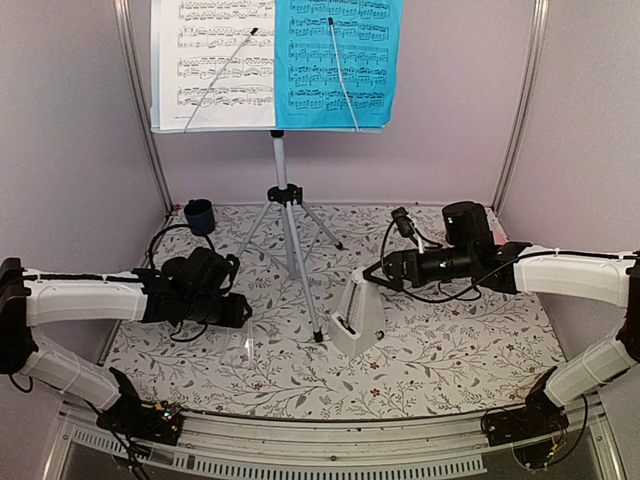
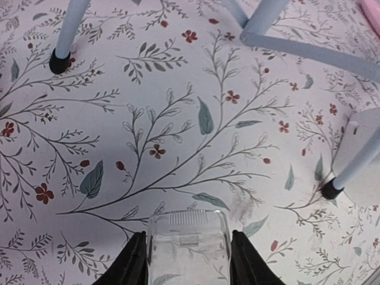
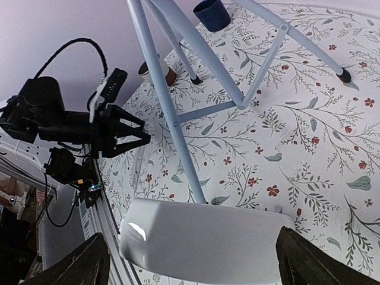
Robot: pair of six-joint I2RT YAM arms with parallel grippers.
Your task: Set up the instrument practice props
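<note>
From above, we see the music stand [image 1: 285, 195] upright at the back of the table [image 1: 450, 360]. The white sheet [image 1: 215, 60] and the blue sheet [image 1: 340, 60] sit side by side on its tray. The metronome [image 1: 355, 320] stands just beside the stand's front leg. The right gripper [image 1: 372, 272] is at its top, and the left gripper [image 1: 240, 310] hangs low on the other side of that leg. A blue cup [image 1: 200, 215] sits at the back left.

From the left wrist we look down on bare cloth, with the stand's feet ahead. A clear ribbed piece [image 2: 187, 237] sits between the dark fingers. It is held by the gripper, with the fingers closed on it.

From the right wrist, the fingers stand spread wide on either side of the metronome [image 3: 202, 237]. The left-hand one does not touch its side, but whether the right-hand one does we cannot tell.

We judge the setup nearly complete, so the risk lies in the retreat. If the right arm pulls away at a slant, a finger could drag the narrow metronome and tip it. The tripod leg [image 3: 172, 119] is also close by. A knock there could shake the stand and slide the sheets off the tray.
</note>
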